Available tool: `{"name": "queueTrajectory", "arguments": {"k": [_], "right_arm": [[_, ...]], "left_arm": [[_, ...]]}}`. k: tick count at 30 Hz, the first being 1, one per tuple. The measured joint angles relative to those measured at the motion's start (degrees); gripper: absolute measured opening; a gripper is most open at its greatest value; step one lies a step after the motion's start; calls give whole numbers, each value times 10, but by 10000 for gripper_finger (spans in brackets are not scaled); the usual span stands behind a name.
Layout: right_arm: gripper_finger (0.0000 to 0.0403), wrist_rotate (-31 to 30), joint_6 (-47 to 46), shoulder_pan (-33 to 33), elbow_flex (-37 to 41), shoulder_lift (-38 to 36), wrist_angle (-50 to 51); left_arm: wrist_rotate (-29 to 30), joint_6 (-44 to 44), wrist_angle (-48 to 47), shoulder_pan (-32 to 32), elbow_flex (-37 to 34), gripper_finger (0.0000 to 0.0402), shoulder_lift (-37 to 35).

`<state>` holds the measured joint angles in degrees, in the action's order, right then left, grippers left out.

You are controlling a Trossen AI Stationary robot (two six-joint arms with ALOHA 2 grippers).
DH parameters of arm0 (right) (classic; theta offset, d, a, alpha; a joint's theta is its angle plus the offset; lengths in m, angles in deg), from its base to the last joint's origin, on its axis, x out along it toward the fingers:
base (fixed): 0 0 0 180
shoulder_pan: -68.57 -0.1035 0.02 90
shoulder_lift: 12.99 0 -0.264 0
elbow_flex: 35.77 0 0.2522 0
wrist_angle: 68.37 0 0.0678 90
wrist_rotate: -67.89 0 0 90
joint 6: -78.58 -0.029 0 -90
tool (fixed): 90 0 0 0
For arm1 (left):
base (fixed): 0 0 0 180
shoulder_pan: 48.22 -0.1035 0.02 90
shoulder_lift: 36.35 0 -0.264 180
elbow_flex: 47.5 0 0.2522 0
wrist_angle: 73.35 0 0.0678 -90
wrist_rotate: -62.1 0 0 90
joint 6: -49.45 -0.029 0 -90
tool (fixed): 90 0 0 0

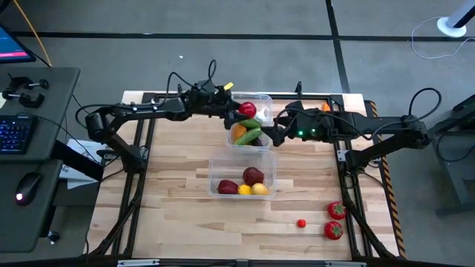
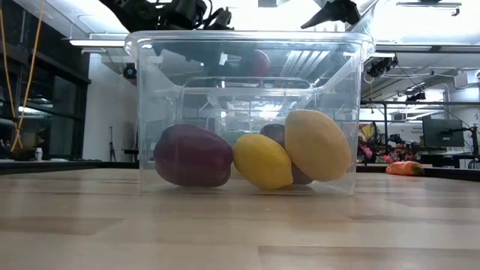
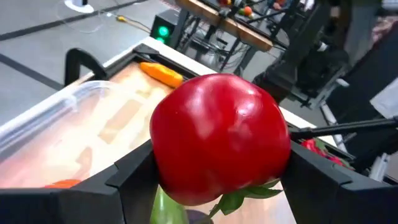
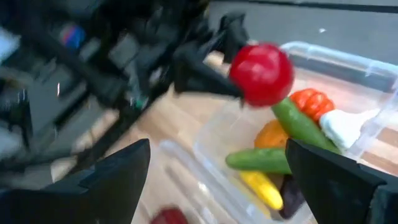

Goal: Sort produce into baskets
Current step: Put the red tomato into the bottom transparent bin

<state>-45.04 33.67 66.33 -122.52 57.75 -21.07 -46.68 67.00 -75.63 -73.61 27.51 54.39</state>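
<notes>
My left jaws are clamped on a red tomato, one finger on each flank, its green calyx hanging below. In the high view I hold the tomato over the far tub, above the produce already lying there; holding it over the open top means a release should drop it inside rather than onto the bench.

My right jaws stand wide and empty, just beside the far tub's right side. From that wrist I look down on the tub's load: a cucumber, an orange pepper, something yellow and a white piece I take for garlic. That arm looks to be waiting clear of the drop.

The near tub sits closer to the bench's front edge and holds fruit: a dark red piece, a lemon and a tan-yellow one leaning together against its front wall. So one tub seems to gather vegetables, the other fruit, and the tomato is going with the vegetables.

Still loose on the bench, well apart from both tubs at the front right, lie two red tomatoes and a small red ball. A carrot lies at the far edge behind my right arm.
</notes>
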Motion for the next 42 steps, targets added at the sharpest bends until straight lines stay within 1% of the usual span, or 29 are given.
{"name": "queueTrajectory", "arguments": {"k": [3,6,12,16,38,40,41,42], "right_arm": [[366,41,49,0,0,0,9],[366,50,66,0,0,0,9],[366,50,68,0,0,0,9],[366,50,68,0,0,0,9],[366,56,69,0,0,0,10],[366,56,70,0,0,0,10],[366,56,70,0,0,0,10],[366,56,70,0,0,0,10]], "left_arm": [[11,-4,9,0,0,264,0],[11,-6,34,0,0,271,0],[11,-7,70,0,0,295,0],[11,-7,81,0,0,304,0],[12,-11,83,0,0,305,-1],[-7,8,81,0,0,305,-1],[-41,25,77,0,0,305,-1],[-97,36,73,-1,0,305,-1]]}}
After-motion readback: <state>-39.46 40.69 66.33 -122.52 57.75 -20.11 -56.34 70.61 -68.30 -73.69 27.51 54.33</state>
